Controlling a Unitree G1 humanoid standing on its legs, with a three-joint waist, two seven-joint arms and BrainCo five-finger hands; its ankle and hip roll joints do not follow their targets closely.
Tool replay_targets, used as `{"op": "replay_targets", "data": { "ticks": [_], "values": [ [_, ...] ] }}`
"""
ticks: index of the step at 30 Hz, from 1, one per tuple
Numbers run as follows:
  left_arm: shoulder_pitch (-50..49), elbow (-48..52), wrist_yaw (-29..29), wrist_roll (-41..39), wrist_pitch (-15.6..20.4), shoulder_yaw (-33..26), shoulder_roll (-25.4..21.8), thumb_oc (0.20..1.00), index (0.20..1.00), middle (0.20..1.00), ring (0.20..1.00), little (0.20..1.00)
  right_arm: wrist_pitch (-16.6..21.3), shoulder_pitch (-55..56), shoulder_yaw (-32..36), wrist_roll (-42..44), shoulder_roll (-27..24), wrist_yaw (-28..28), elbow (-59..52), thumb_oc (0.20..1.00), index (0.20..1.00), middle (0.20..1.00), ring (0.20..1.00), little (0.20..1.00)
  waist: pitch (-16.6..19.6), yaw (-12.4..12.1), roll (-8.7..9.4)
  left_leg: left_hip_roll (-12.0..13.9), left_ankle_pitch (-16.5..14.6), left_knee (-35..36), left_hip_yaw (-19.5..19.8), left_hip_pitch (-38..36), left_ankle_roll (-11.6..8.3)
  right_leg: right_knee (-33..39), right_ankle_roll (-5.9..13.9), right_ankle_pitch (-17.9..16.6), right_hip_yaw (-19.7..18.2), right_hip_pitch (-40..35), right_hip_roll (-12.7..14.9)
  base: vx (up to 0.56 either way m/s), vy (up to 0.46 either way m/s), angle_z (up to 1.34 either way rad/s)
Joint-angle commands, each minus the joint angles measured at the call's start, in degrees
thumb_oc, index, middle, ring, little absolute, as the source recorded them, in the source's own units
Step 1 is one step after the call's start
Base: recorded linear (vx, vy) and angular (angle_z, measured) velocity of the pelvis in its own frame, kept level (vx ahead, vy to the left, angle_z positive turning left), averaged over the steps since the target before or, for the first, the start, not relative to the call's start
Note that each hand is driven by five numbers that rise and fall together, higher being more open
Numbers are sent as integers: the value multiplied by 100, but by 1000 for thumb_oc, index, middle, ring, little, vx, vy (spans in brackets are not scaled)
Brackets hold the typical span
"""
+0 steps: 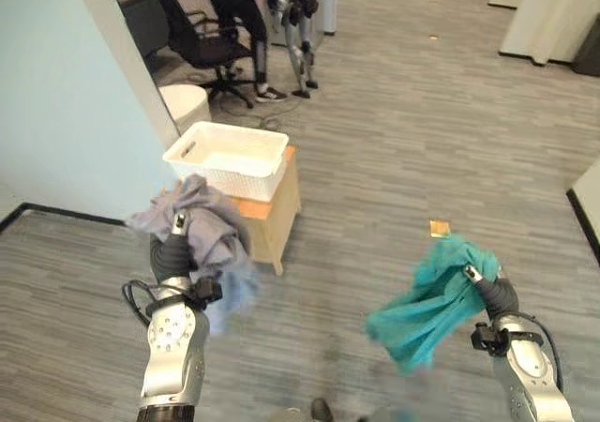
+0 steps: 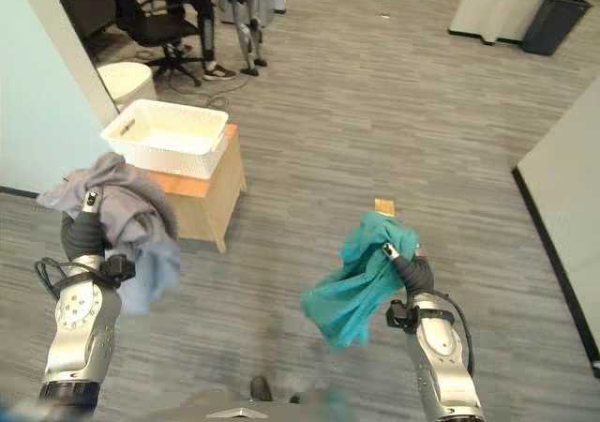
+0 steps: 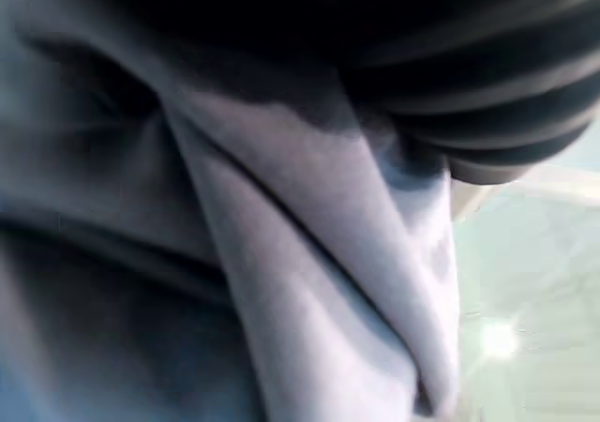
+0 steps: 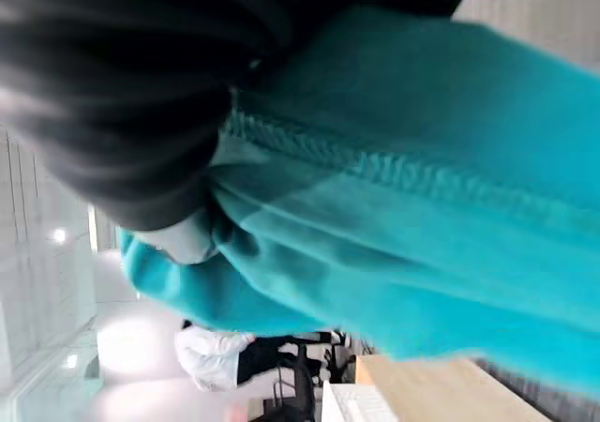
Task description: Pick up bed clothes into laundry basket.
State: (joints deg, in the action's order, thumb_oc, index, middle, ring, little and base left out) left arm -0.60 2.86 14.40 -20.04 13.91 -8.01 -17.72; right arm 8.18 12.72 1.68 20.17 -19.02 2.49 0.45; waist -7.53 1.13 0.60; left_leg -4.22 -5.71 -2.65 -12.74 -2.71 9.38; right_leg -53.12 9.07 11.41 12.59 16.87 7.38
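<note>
Both garments are off the bed and in the air, so the step in hand looks like the carry to the laundry basket (image 1: 228,158); nothing is in it yet. The white basket sits on a small wooden stand (image 1: 274,214) on the floor, covering most of the stand's top, with the stand's near right corner left bare.

The left hand (image 1: 179,227) is raised with the grey garment (image 1: 202,223) draped over and around it. The cloth hides much of the fingers, and in the left wrist view there is only folded grey fabric past the dark cover, but the fingers are closed on the garment. The garment hangs just short of the basket's near left corner, its bulk bunched at the hand and a tail trailing down toward the floor, so its long axis runs roughly vertical.

The right hand (image 2: 398,250) is well to the right of the stand, out over open floor, wrapped in the teal garment (image 2: 356,279). Its fingers are nearly closed on the cloth. This cloth streams down and toward the robot's left from the hand, on a slanted axis.

The next move probably calls for lifting the grey garment over the near rim, then letting it drop inside; the teal one needs a longer swing across
</note>
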Motion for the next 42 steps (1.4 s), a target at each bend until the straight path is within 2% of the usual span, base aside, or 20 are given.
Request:
{"op": "replay_targets", "data": {
  "ticks": [1,3,4,5,7,8,10,11,12,15,16,17,19,20,23,28,33,36,38,42],
  "values": [
    [23,287,45,-218,478,-506,-465,200,200,200,200,200,373,-537,314,33,-8,-48,-3,200,200,200,200,200,-41,-350,-15,398,528,387,-253,-276,-619,2301,-48,-1463,120,-942,485,472,-274,173],
    [-104,126,49,-274,480,-617,-405,200,200,200,200,200,351,-424,455,110,5,-20,46,200,200,200,200,200,-44,-140,86,338,300,441,446,-546,-812,4066,-15,-1368,-908,-981,174,464,-264,125],
    [-104,124,48,-274,482,-619,-407,200,200,200,200,200,353,-426,452,112,5,-21,48,200,200,200,200,200,-46,-140,77,352,317,441,443,-541,-816,4164,-23,-1438,-898,-1023,156,449,-250,157],
    [-83,-65,81,-263,502,-642,-401,200,200,200,200,200,348,-395,544,125,-53,-13,48,200,200,200,200,200,-11,8,167,366,191,556,935,-671,-940,4841,184,-1505,-2025,-938,-87,295,-152,136],
    [-56,-155,86,-270,514,-628,-405,200,200,200,200,200,357,-394,566,149,-68,-19,43,200,200,200,200,200,-2,27,200,411,133,582,1086,-715,-964,5035,248,-1583,-2212,-964,-138,320,-260,162],
    [-104,-164,56,-116,454,-590,-418,200,200,200,200,200,355,-313,697,60,-189,-49,-79,200,200,200,200,200,19,-41,292,497,173,497,1340,-660,-1051,4954,219,-1588,-2145,-990,-177,227,-287,158],
    [-181,-196,63,-17,425,-663,-426,200,200,200,200,200,355,-316,671,162,-184,-129,-97,200,200,200,200,200,42,-22,346,569,179,407,1471,-608,-1090,4839,159,-1582,-1974,-1005,-169,214,-330,110],
    [-183,-249,38,-3,453,-661,-393,200,200,200,200,200,443,-437,772,263,-270,-96,-5,200,200,200,200,200,69,-46,392,706,211,312,1625,-536,-1168,4953,76,-1585,-2011,-1124,-282,216,-342,65],
    [-178,-250,41,-1,454,-659,-389,200,200,200,200,200,450,-445,773,266,-275,-98,6,200,200,200,200,200,68,-26,384,713,206,299,1648,-524,-1172,4964,71,-1590,-1986,-1133,-283,174,-336,39],
    [-144,-392,-74,-367,459,-558,-197,200,200,200,200,200,506,-531,1010,317,-518,-6,-24,200,200,200,200,200,59,-43,440,943,381,-175,1679,-214,-1374,5287,-132,-1504,-1420,-1488,-325,151,-282,56],
    [-142,-393,-76,-369,459,-557,-193,200,200,200,200,200,510,-533,1013,320,-524,-8,-19,200,200,200,200,200,55,-14,431,945,371,-199,1715,-197,-1379,5306,-136,-1511,-1385,-1508,-324,144,-238,69],
    [-142,-427,-100,-419,434,-510,-171,200,200,200,200,200,517,-515,1083,329,-568,24,-17,200,200,200,200,200,34,-9,437,989,429,-306,1669,-135,-1402,5328,-184,-1465,-1281,-1592,-326,154,-151,69],
    [-125,-485,-138,-463,404,-369,-146,200,200,200,200,200,523,-431,1196,331,-605,109,-50,200,200,200,200,200,-19,118,378,1193,517,-243,1182,-115,-1424,5250,-289,-1278,-1020,-1710,-337,149,-161,76],
    [-125,-485,-136,-463,403,-365,-143,200,200,200,200,200,524,-428,1197,331,-607,110,-50,200,200,200,200,200,-19,121,372,1200,530,-214,1184,-132,-1430,5242,-295,-1269,-1013,-1712,-343,38,-81,70],
    [-43,-487,-200,-475,361,-214,-130,200,200,200,200,200,502,-308,1204,276,-558,161,-70,200,200,200,200,200,53,292,247,1447,780,237,413,-235,-1573,5250,-324,-1122,-707,-1742,-393,82,-83,61],
    [-87,-327,-274,-446,324,-120,-115,200,200,200,200,200,500,-315,1027,353,-439,14,-95,200,200,200,200,200,106,262,143,1373,986,425,450,-314,-1650,5467,-313,-1188,-606,-1841,-445,68,-25,22],
    [-55,-249,-303,-426,328,-58,-138,200,200,200,200,200,504,-297,933,393,-412,-87,-145,200,200,200,200,200,72,303,173,1315,951,182,381,-211,-1648,5497,-285,-1272,-635,-1853,-339,4,50,-16],
    [-43,-204,-357,-317,350,40,-170,200,200,200,200,200,480,-226,921,354,-455,-125,-171,200,200,200,200,200,36,339,176,1229,846,191,307,-140,-1617,5491,-253,-1299,-606,-1836,-231,-47,100,6],
    [-156,-233,-400,-333,312,58,-120,200,200,200,200,200,437,-133,965,285,-396,-128,-186,200,200,200,200,200,90,388,126,1072,624,626,339,-316,-1520,5648,-179,-1419,-655,-1815,-207,-25,126,3],
    [-263,-273,-391,-293,296,5,-151,200,200,200,200,200,457,-147,946,274,-299,-119,-177,200,200,200,200,200,96,386,127,913,563,732,278,-318,-1428,5774,-74,-1596,-843,-1681,-171,-53,139,-13]
  ]
}}
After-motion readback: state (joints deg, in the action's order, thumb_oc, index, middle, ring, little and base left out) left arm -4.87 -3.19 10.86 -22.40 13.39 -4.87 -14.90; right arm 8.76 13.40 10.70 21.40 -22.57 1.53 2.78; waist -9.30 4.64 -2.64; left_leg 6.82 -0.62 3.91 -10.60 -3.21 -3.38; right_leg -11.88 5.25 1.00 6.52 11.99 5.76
